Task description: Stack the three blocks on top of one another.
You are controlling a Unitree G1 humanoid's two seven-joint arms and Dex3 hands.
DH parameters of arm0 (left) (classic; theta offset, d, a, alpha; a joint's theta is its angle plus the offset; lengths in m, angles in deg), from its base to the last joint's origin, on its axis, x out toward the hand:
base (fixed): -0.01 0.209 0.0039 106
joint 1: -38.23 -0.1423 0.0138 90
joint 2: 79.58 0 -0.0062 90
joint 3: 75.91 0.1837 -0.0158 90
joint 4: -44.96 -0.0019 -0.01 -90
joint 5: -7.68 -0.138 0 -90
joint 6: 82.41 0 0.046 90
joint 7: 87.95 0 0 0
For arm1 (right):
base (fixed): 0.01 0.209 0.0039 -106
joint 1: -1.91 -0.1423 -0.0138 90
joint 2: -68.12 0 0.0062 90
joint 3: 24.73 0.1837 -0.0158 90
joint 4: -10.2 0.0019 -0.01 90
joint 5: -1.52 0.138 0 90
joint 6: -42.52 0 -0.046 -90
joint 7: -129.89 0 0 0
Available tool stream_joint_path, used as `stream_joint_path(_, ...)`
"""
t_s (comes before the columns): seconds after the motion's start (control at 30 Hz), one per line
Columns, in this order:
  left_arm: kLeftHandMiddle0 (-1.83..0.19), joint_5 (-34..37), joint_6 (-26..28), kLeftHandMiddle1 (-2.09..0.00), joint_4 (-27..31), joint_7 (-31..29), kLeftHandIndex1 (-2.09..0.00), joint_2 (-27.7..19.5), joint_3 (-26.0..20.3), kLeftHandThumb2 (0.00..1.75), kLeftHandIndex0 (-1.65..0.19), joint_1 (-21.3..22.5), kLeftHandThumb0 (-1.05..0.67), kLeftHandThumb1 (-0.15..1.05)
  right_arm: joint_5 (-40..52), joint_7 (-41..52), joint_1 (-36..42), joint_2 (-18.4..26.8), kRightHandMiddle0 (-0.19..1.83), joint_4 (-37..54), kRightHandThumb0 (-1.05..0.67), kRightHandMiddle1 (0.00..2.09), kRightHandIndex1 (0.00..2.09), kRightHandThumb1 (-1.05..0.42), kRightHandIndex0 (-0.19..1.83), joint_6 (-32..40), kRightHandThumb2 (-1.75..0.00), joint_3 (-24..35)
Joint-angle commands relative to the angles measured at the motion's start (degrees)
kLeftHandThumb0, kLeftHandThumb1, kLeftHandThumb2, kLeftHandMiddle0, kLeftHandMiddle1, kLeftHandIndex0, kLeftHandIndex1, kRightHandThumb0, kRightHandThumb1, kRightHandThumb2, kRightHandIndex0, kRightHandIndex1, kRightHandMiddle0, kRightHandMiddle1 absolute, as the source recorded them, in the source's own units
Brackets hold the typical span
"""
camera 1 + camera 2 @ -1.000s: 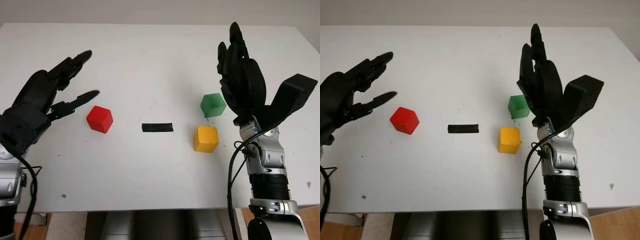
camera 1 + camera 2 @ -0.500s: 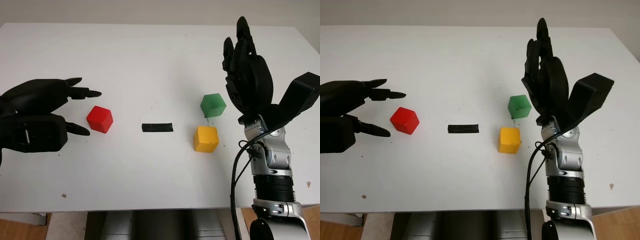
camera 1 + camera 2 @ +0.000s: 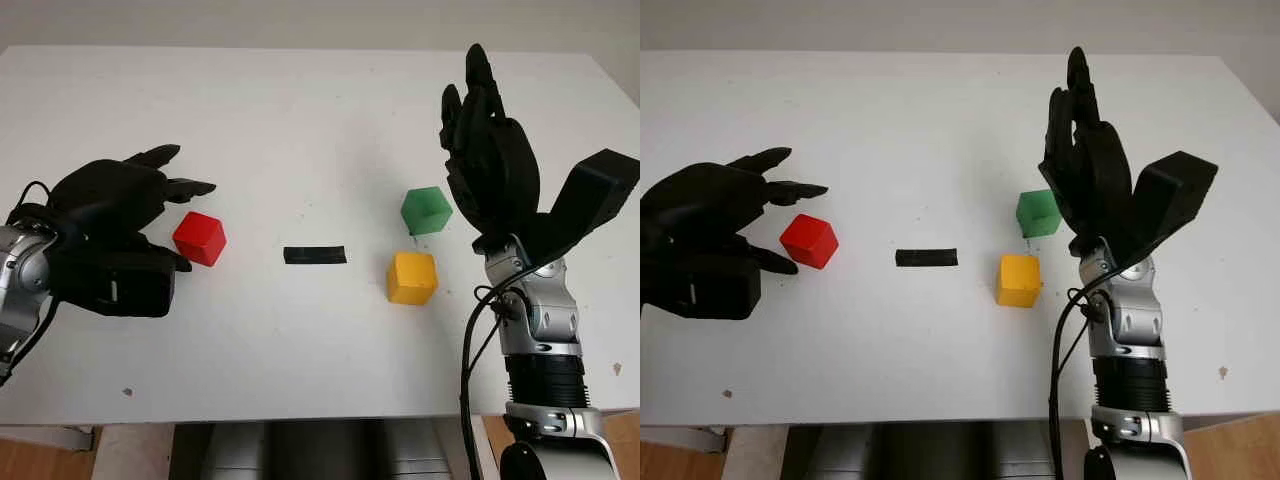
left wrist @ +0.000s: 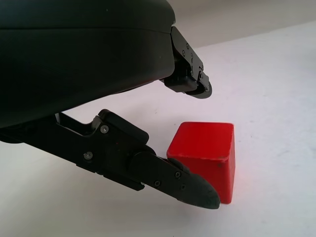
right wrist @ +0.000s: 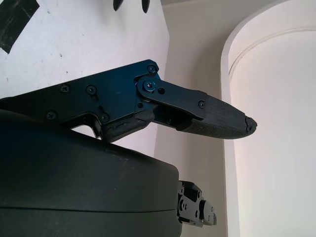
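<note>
Left hand [image 3: 120, 235] low at left side, palm down, open, holding nothing; fingers [image 4: 190, 187] reach forward and rightward. Left forearm enters from bottom left edge. Right hand [image 3: 490, 160] raised at right side, open, holding nothing, pointing away from robot. Right forearm upright, silver wrist section and black cable showing below hand.

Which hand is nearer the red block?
Left. The left hand sits right beside the red block, open and not yet gripping it. The right hand is raised across the table, by the green block.
</note>
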State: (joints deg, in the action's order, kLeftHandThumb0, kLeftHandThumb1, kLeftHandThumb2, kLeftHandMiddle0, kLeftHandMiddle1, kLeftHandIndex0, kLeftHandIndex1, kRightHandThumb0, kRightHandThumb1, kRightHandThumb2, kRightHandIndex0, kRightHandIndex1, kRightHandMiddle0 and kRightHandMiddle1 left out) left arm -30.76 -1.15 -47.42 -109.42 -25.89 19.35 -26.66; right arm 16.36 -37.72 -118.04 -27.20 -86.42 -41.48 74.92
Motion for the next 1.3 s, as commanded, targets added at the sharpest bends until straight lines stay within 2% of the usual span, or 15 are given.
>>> stream_joint_path(0.0,0.03,-0.4,-0.8,-0.05,-1.0,1.1,-0.07,0.5,0.4,0.06,-0.41,1.7,-0.65,0.9,-0.1,0.0,0.4,0.2,-0.19,1.3,-0.75,0.0,0.0,-1.05,-0.19,0.4,-0.75,-0.2)
stream_joint_path(0.37,0.0,-1.2,-3.0,-0.06,-3.0,0.9,-0.11,0.1,1.3,0.05,-0.48,2.9,-0.66,0.9,-0.3,-0.7,0.6,-0.2,-0.19,1.9,-0.74,0.0,0.0,-1.05,-0.19,0.7,-0.77,-0.3)
stream_joint_path(0.67,-0.05,-5.5,-2.4,-0.07,-2.2,1.1,-0.21,0.2,2.0,0.05,-0.61,2.8,-0.63,0.9,-0.4,-0.9,0.6,-0.2,-0.19,2.1,-0.74,0.0,0.0,-1.05,-0.19,0.8,-0.78,-0.4)
stream_joint_path(0.73,-0.08,-5.6,-2.7,-0.06,-2.3,1.6,-0.41,0.3,2.1,0.05,-0.55,2.7,-0.63,0.91,-0.4,-0.8,0.6,-0.2,-0.19,2.1,-0.74,0.0,0.0,-1.05,-0.19,0.9,-0.78,-0.4)
stream_joint_path(0.77,-0.09,-5.6,-2.8,-0.06,-2.3,1.6,-0.62,0.3,2.1,0.05,-0.45,2.6,-0.63,0.92,-0.3,-0.8,0.6,-0.2,-0.19,2.1,-0.74,0.0,0.0,-1.05,-0.19,1.0,-0.78,-0.4)
stream_joint_path(0.83,-0.1,-5.7,-2.5,-0.05,-2.1,1.2,-0.77,0.5,2.2,0.06,-0.4,2.7,-0.63,0.92,-0.3,-0.8,0.6,-0.2,-0.19,2.2,-0.74,0.0,0.0,-1.05,-0.19,0.9,-0.78,-0.3)
stream_joint_path(1.03,-0.16,-5.5,-3.3,-0.07,-2.8,4.5,-0.97,1.5,1.9,0.05,-0.43,2.2,-0.54,0.93,-0.3,-0.8,0.6,-0.1,-0.19,2.2,-0.74,0.0,0.0,-1.05,-0.19,1.0,-0.78,-0.3)
stream_joint_path(1.27,-0.2,-2.1,-6.8,-0.06,-5.0,9.9,-1.31,2.4,0.7,0.06,-0.39,1.0,-0.45,1.0,-0.4,-1.1,0.6,-0.3,-0.19,1.9,-0.73,0.0,0.0,-1.05,-0.19,0.5,-0.78,-0.2)
